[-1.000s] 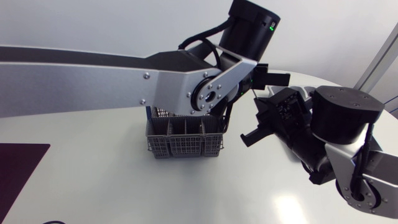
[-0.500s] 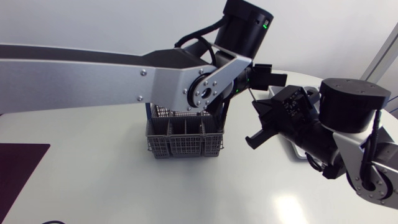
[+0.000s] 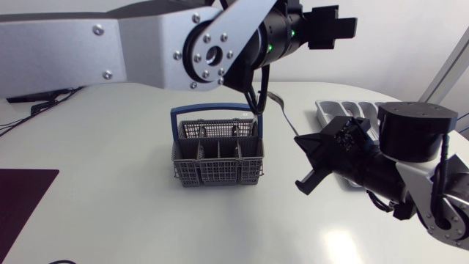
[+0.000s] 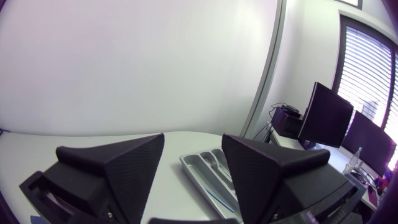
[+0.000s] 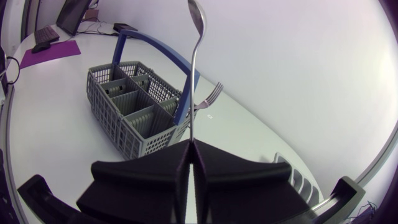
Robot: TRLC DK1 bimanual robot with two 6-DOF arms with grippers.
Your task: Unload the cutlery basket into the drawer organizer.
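Head view, table (image 3: 110,220): white surface carrying all the items.
Head view, cutlery basket (image 3: 217,158): grey mesh with a blue handle, upright on the table at frame centre.
Head view, left arm (image 3: 146,44): enters at the left edge and spans the top of the frame, above the basket.
Head view, left tool (image 3: 338,28): upper right of the frame, well above the table.
Head view, right arm (image 3: 414,158): enters at the lower right.
Head view, right tool (image 3: 300,143): right of centre, near the basket but apart from it, pinching a spoon (image 3: 289,121) that slants up and to the left.
Head view, drawer organizer (image 3: 330,111): grey tray on the table at the right of the frame, partly hidden behind the right arm.
Head view, mat (image 3: 22,198): dark, flat, lower left corner.
Left wrist view, left tool (image 4: 193,140): fingers spread wide.
Left wrist view, drawer organizer (image 4: 208,174): on the table ahead of the tool, seen through the gap between the fingers; metal cutlery lies in its slots.
Right wrist view, right tool (image 5: 191,144): fingers pressed together on the spoon's handle.
Right wrist view, spoon (image 5: 193,74): projects straight out from the fingertips, bowl at the far end.
Right wrist view, cutlery basket (image 5: 134,109): on the table ahead of the tool, beyond the spoon.
Right wrist view, fork (image 5: 208,96): just beyond the blue handle; whether it lies on the table or leans from the basket cannot be told.
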